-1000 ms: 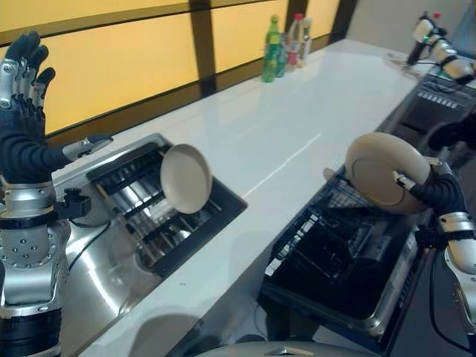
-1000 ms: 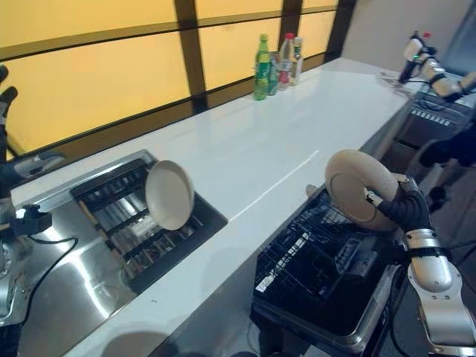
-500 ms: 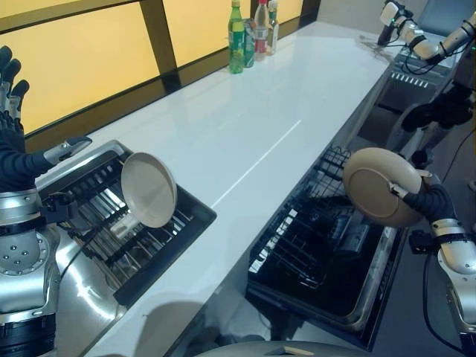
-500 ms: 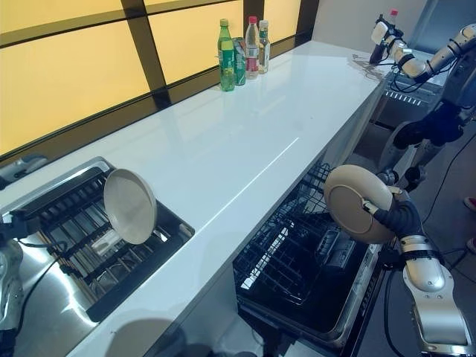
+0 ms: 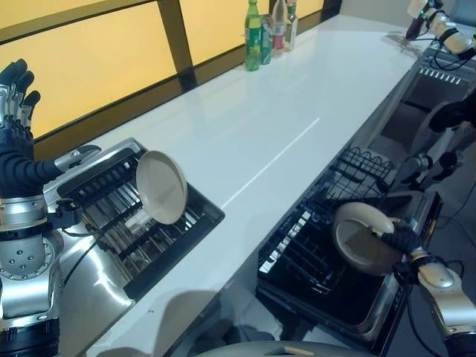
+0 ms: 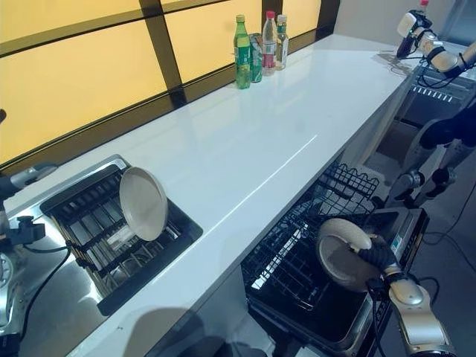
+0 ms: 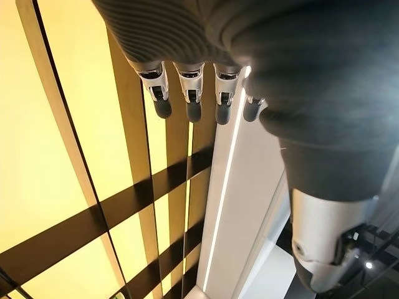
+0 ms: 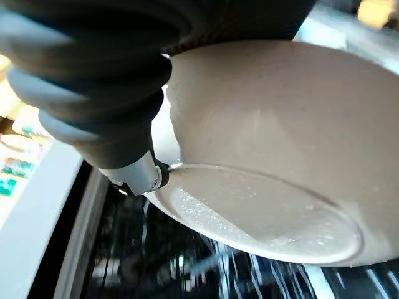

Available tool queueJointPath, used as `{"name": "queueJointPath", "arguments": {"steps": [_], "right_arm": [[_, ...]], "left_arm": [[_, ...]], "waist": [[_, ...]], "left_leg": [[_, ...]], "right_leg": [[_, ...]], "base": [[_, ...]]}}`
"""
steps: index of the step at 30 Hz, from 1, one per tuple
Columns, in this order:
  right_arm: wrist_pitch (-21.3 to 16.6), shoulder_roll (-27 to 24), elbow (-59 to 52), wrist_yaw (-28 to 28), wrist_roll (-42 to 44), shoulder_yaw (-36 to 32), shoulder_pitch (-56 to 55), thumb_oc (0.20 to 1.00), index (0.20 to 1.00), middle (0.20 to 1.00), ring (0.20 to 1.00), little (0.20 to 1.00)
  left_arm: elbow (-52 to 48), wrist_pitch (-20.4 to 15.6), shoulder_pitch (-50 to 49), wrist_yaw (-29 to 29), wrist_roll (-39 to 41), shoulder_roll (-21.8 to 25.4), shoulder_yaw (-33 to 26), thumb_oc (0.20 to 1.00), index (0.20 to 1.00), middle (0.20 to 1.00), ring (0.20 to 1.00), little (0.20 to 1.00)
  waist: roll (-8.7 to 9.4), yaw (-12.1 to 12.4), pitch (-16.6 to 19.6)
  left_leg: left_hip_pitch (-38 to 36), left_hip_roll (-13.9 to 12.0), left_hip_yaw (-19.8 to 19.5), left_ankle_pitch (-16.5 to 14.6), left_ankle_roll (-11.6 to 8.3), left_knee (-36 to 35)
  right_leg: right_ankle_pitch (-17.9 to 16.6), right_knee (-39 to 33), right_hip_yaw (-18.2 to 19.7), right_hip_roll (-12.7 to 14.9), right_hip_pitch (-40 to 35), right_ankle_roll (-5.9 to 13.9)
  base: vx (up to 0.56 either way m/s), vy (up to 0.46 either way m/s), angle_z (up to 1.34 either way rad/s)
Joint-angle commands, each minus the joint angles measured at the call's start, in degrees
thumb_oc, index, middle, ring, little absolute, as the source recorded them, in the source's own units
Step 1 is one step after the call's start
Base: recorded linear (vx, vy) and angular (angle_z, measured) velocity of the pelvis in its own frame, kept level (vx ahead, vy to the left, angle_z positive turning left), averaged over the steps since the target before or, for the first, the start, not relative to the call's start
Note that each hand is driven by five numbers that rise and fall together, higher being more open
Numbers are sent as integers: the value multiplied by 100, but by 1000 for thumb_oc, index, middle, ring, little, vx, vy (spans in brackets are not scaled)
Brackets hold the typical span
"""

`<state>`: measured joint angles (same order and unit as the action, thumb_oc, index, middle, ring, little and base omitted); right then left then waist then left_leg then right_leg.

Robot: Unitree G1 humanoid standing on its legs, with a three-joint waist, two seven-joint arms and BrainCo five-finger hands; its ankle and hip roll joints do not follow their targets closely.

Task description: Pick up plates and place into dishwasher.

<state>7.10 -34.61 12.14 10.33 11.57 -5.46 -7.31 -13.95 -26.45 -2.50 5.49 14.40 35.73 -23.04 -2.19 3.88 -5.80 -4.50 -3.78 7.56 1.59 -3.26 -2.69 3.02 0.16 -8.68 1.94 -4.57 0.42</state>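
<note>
I am lowering one plate (image 5: 362, 239) into the dishwasher rack (image 5: 316, 249) at the lower right of the frame, my right robot hand (image 5: 398, 239) curled round its rim. Next it needs a slot between the tines (upright, I judge), then release. My left robot hand (image 5: 15, 89) hangs open at far left. Two plates in all: the second plate (image 5: 161, 187) stands in the sink rack (image 5: 123, 223). Three bottles (image 5: 268, 31) sit on the tabletop (image 5: 253, 119) at top.
</note>
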Motion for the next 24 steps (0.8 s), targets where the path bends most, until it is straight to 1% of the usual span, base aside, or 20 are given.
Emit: {"name": "queueJointPath", "arguments": {"steps": [1, 3, 6, 9, 13, 14, 15, 16, 18, 21, 24], "right_arm": [[-663, -69, 13, 309, 514, 194, 581, 200, 200, 200, 200, 200], [-843, -120, 88, 376, 617, 230, 682, 200, 200, 200, 200, 200], [-992, -169, 40, 557, 784, 266, 816, 200, 200, 200, 200, 200], [-998, -201, 15, 738, 746, 339, 850, 200, 200, 200, 200, 200], [-741, -216, 145, 1085, 436, 520, 760, 200, 200, 200, 200, 200], [-755, -205, 218, 1127, 270, 579, 746, 200, 200, 200, 200, 200], [-701, -205, 281, 1209, -101, 697, 703, 200, 200, 200, 200, 200], [-677, -220, 307, 1232, -207, 822, 652, 200, 200, 200, 200, 200], [-512, -211, 320, 1334, -226, 1003, 548, 200, 200, 200, 200, 200], [-568, -94, 569, 1308, -395, 1217, 474, 200, 200, 200, 200, 200], [-549, 0, 694, 1304, -617, 1442, 422, 200, 200, 200, 200, 200]], "left_arm": [[137, -15, 200, -61, -45, 284, 215, 1000, 1000, 1000, 1000, 1000], [189, -24, 233, -65, -6, 319, 304, 1000, 1000, 1000, 1000, 1000], [229, -21, 275, -23, 10, 335, 411, 1000, 1000, 1000, 1000, 1000], [255, -31, 263, -48, 23, 310, 435, 1000, 1000, 1000, 1000, 1000], [238, 31, 225, -118, 19, 279, 418, 1000, 1000, 1000, 1000, 1000], [233, 47, 226, -132, 23, 281, 409, 1000, 1000, 1000, 1000, 1000], [234, 58, 223, -137, 8, 265, 408, 1000, 1000, 1000, 1000, 1000], [226, 57, 208, -129, 10, 264, 408, 1000, 1000, 1000, 1000, 1000], [135, 135, 197, -82, 1, 283, 424, 1000, 1000, 1000, 1000, 1000], [137, 122, 220, -68, -21, 273, 466, 1000, 1000, 1000, 1000, 1000], [71, 201, 268, -53, -38, 251, 524, 1000, 1000, 1000, 1000, 1000]], "waist": [[248, 30, 236], [240, 61, 237], [236, 91, 227], [240, 116, 245], [247, 151, 281], [248, 157, 281], [245, 168, 283], [241, 176, 269], [235, 181, 247], [218, 188, 216], [195, 202, 203]], "left_leg": [[593, -47, 29, 298, -212, 68], [568, -40, -18, 304, -212, 52], [532, -28, -51, 302, -208, 40], [498, -22, -56, 297, -211, 22], [487, -21, -69, 299, -229, 41], [487, -23, -70, 297, -230, 49], [485, -26, -77, 307, -234, 44], [489, -29, -84, 320, -239, 43], [475, -20, -98, 329, -239, 41], [471, 2, -127, 329, -236, 59], [483, 27, -165, 336, -249, 68]], "right_leg": [[86, 101, -435, 252, -166, 181], [59, 65, -452, 245, -190, 185], [35, 18, -461, 235, -229, 197], [39, -13, -466, 241, -278, 207], [66, -10, -488, 255, -345, 202], [72, -1, -491, 258, -349, 201], [73, -4, -503, 262, -360, 197], [67, -13, -513, 267, -378, 196], [59, -22, -521, 266, -397, 189], [50, -36, -538, 271, -431, 170], [47, -58, -542, 278, -467, 172]], "base": [[52, -9, 7], [42, 2, 11], [36, 16, 11], [37, 27, 4], [51, 32, 2], [39, 22, 3], [0, 0, 0], [0, 0, 0], [0, 0, 0], [6, 11, 2], [14, 16, 10]]}}
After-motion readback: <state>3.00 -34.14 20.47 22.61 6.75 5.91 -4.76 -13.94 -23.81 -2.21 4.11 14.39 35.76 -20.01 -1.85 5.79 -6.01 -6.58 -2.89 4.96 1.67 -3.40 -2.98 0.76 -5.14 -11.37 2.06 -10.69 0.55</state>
